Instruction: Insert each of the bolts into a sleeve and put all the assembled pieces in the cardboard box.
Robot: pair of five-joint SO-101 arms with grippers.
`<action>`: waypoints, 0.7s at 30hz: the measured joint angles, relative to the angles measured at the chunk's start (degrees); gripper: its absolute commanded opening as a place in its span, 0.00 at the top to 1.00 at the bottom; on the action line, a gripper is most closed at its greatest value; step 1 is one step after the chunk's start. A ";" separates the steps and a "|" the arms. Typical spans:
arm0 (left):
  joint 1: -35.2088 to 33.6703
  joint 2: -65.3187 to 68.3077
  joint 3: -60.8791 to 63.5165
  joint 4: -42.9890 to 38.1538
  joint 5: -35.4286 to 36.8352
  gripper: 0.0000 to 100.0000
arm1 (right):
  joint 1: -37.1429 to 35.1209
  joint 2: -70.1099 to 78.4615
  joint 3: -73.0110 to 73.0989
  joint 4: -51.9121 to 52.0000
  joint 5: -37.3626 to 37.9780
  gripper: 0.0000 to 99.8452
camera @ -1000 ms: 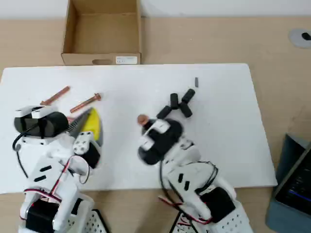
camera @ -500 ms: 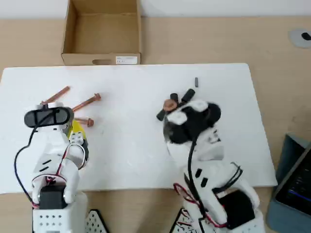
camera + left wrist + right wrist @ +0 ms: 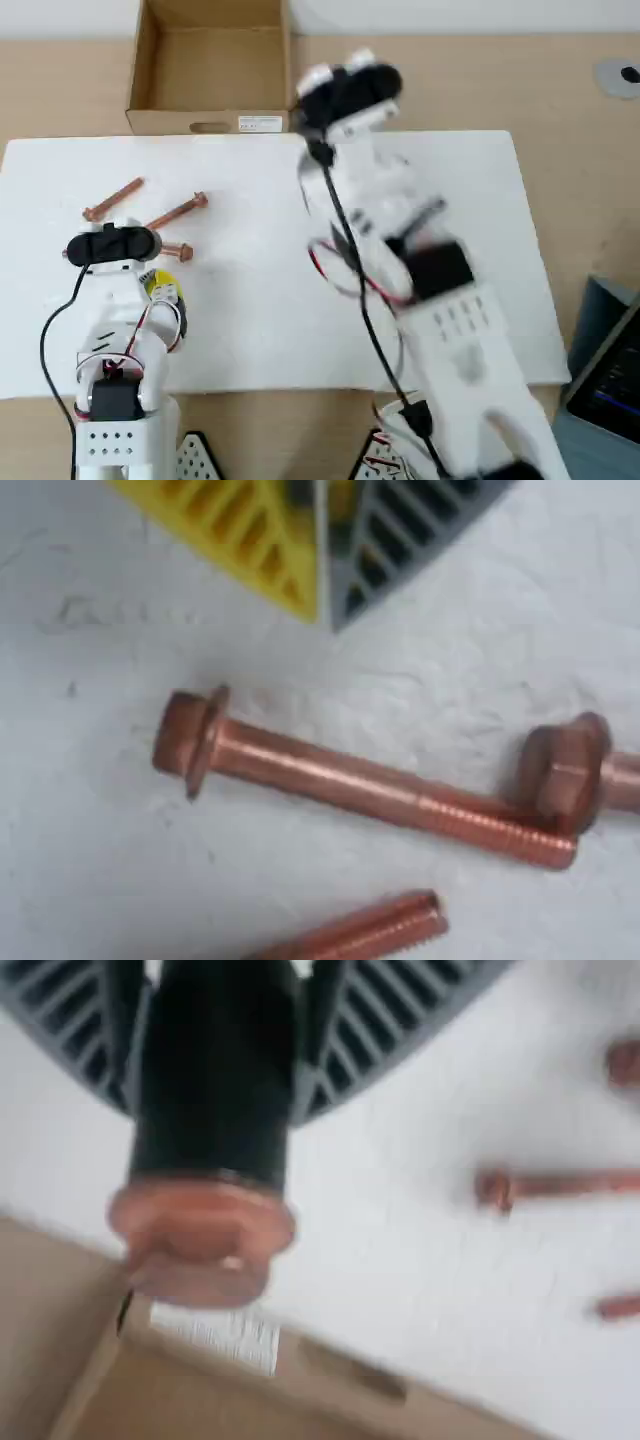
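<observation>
My right gripper (image 3: 220, 1050) is shut on a black sleeve (image 3: 210, 1090) with a copper bolt head (image 3: 200, 1240) sticking out of its end. In the high view the right gripper (image 3: 318, 105) hangs by the right front corner of the cardboard box (image 3: 210, 120), whose wall (image 3: 300, 1390) lies just below the piece. My left gripper (image 3: 325, 605) is shut with nothing in it, its yellow and grey tips meeting just above the mat. Close to them lie a loose bolt (image 3: 360, 790), a second bolt's head (image 3: 565, 775) and a third bolt's threaded end (image 3: 370, 930). Three bolts (image 3: 178, 211) lie on the left of the mat.
The white mat (image 3: 260, 300) covers most of the wooden table. The right arm's body (image 3: 420, 260) stretches across the mat's middle right. A dark device (image 3: 610, 380) sits at the right edge and a grey disc (image 3: 620, 75) at the far right.
The right arm swung from the mat's middle up to the box's front right corner, carrying the sleeved bolt. The left arm drew back and turned its gripper down by the bolts.
</observation>
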 measured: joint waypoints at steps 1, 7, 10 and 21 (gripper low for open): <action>0.00 0.00 0.00 0.00 0.00 1.00 | 0.00 3.08 -2.11 -1.23 0.70 0.99; 0.00 0.00 0.00 0.00 0.00 1.00 | 0.00 21.63 -16.00 -10.20 6.15 0.99; 0.00 0.00 0.00 0.00 0.00 1.00 | 0.00 31.65 -23.47 -14.95 9.05 0.99; 0.00 0.00 0.00 0.00 0.00 1.00 | 0.00 68.31 -55.21 -19.34 11.34 0.99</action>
